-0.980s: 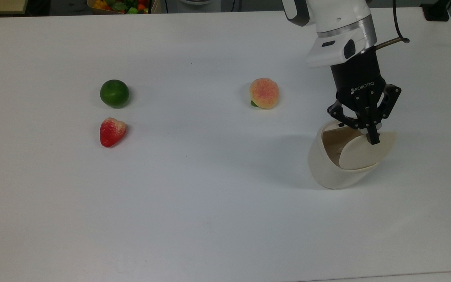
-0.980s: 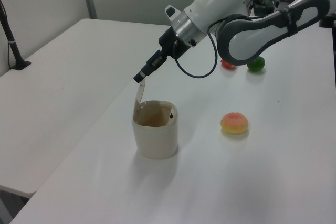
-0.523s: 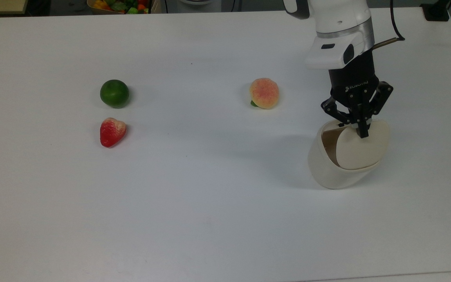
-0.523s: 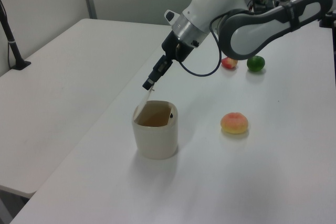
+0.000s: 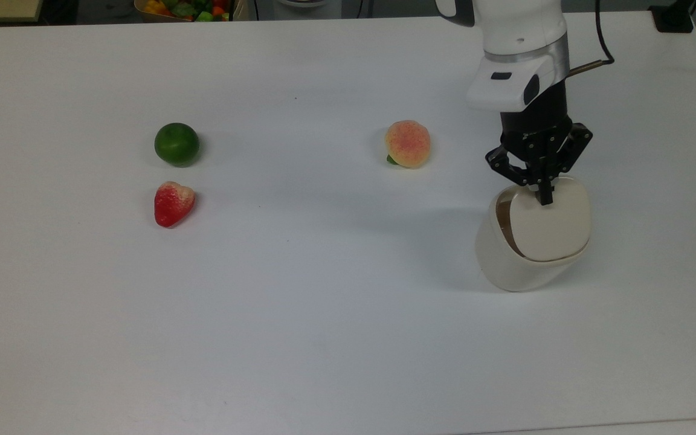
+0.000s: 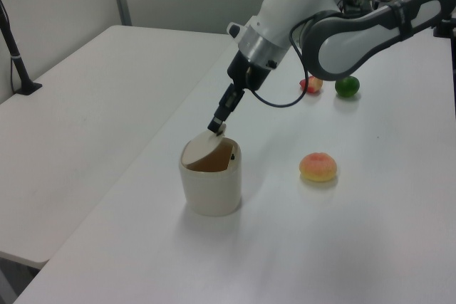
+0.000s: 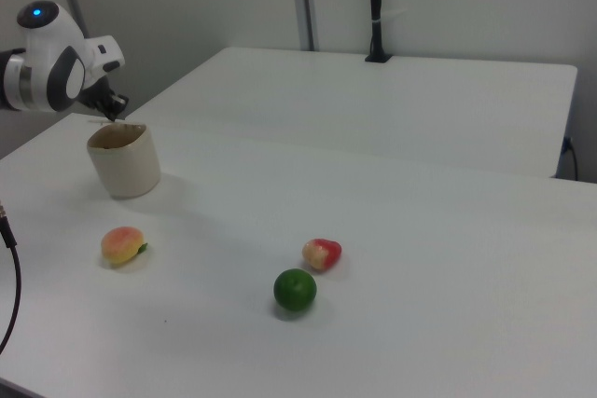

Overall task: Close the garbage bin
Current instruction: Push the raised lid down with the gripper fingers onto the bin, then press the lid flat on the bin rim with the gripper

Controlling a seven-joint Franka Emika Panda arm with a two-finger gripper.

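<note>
Bin: cream-white, on the white table, toward the top view's right edge, at about 4 o'clock from the peach; in the left view low and left of centre; in the right view far left, near the arm.
Lid: tilted, partly lowered over the mouth; dark crescent of opening showing along the top view's left rim; in the left view sloping up from the near-left rim toward the fingertips.
Claw: black, pointing down, fingers drawn close together, tips at the 12 o'clock edge of the lid in the top view; touching the lid there, not pinching it but only pressing on it.
Arm: white and grey, coming in from the top view's upper edge, black cable trailing at its right; in the left view reaching down-left from the upper right.
Peach: near the table's middle, at 10 o'clock from the bin, apart from it.
Lime: far toward the top view's left, level with the peach.
Strawberry: just at 6 o'clock from the lime, close but not touching.
Crate: beyond the table at 11 o'clock in the top view, holding mixed colourful pieces.
</note>
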